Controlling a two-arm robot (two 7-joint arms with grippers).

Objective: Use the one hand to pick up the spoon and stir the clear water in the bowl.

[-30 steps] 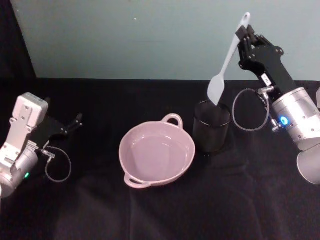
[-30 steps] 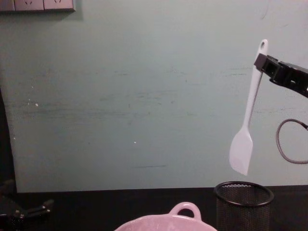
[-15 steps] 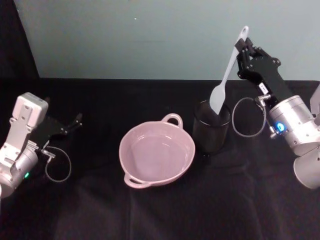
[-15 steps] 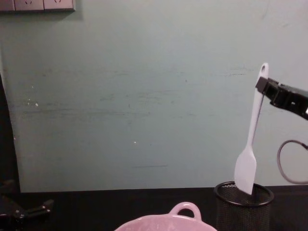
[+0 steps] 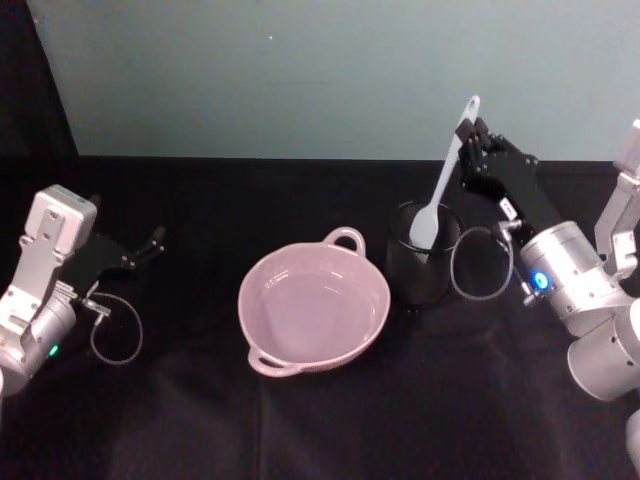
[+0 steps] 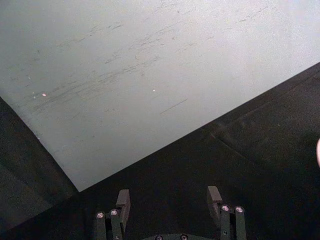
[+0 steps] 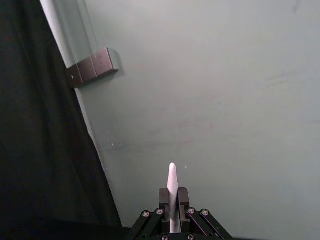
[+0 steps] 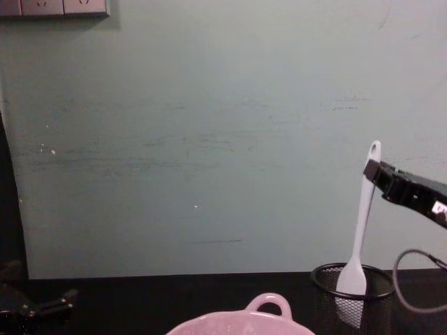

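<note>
No legible text or labels anywhere

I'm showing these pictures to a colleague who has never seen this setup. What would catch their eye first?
Probably the white spoon, standing nearly upright with its blade end down inside the black mesh cup, pinched near the handle tip by the right claw. Next, the pale pink bowl at the middle of the black table, to the cup's left. The left claw rests open at the table's far left.
</note>
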